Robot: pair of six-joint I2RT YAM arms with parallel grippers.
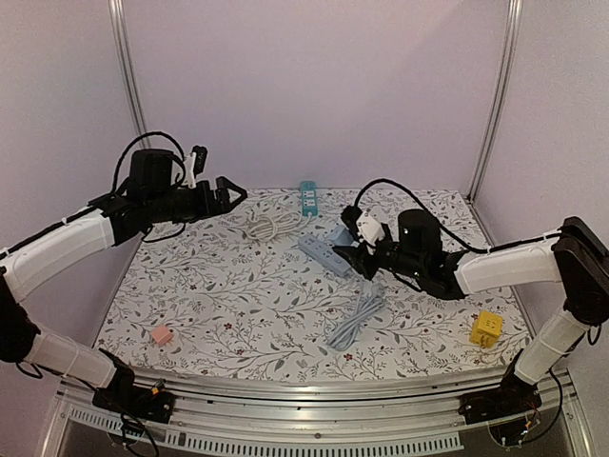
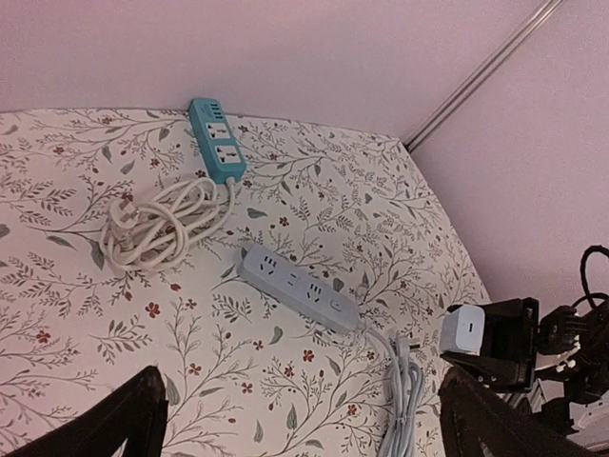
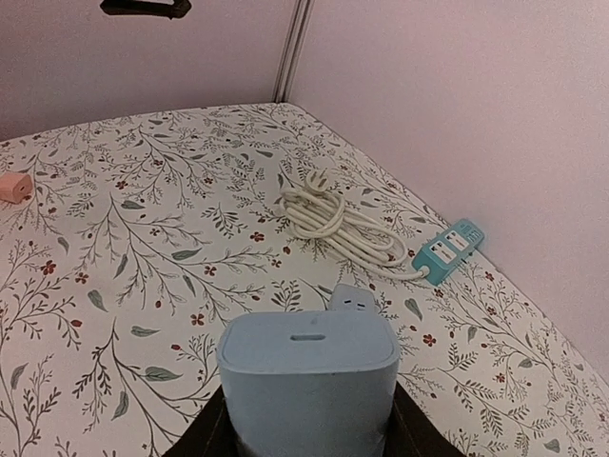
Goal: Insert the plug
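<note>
My right gripper [image 1: 364, 249] is shut on a pale square plug [image 1: 369, 229], holding it in the air well above the grey power strip [image 1: 324, 253]. In the right wrist view the plug [image 3: 309, 376] fills the space between the dark fingers, and only the tip of the strip [image 3: 352, 300] shows behind it. My left gripper [image 1: 228, 193] hangs open and empty, high at the back left. Its view looks down on the whole grey strip [image 2: 298, 287], with the held plug [image 2: 465, 328] at the right.
A teal power strip [image 1: 308, 198] lies at the back wall, its coiled white cord [image 1: 273, 226] beside it. The grey strip's bundled cord [image 1: 357, 319] runs toward the front. A yellow cube [image 1: 486, 328] sits front right and a small pink piece [image 1: 162, 334] front left.
</note>
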